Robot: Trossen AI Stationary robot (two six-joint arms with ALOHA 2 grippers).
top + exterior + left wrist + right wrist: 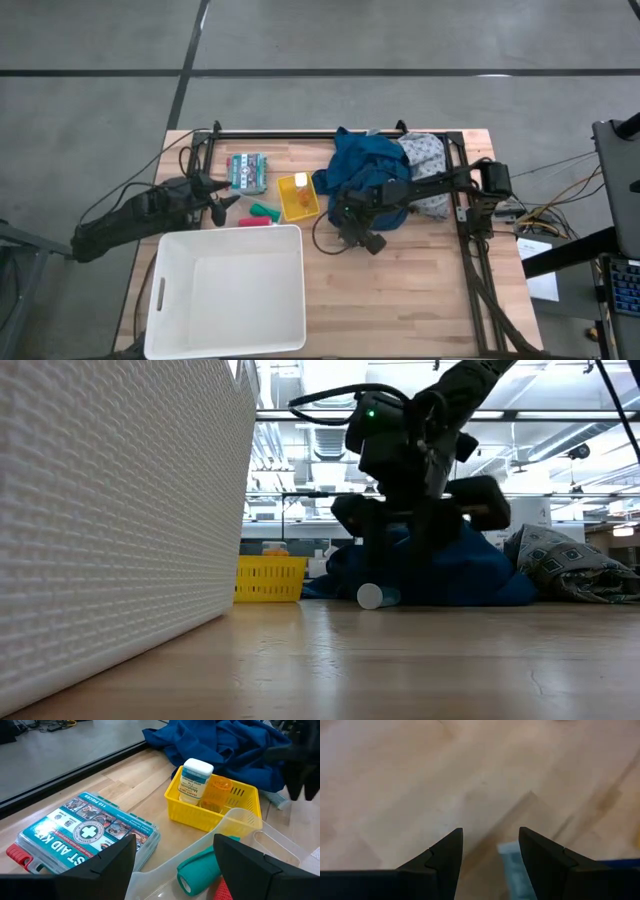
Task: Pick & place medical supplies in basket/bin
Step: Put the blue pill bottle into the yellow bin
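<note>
Fingers (451,854) of my right arm hang parted and empty over the desk (420,280) beside the blue garment (362,165), soft, floppy, best pinched at a bunched fold; left fingers (120,859) parted near the green bandage roll.

You are looking at a light wooden table (400,290) on a grey concrete floor (90,110) crossed by dark seam lines. Beyond the table at 12 o'clock, the low view shows ceiling pipes and beams (300,460) under bright lighting.
</note>
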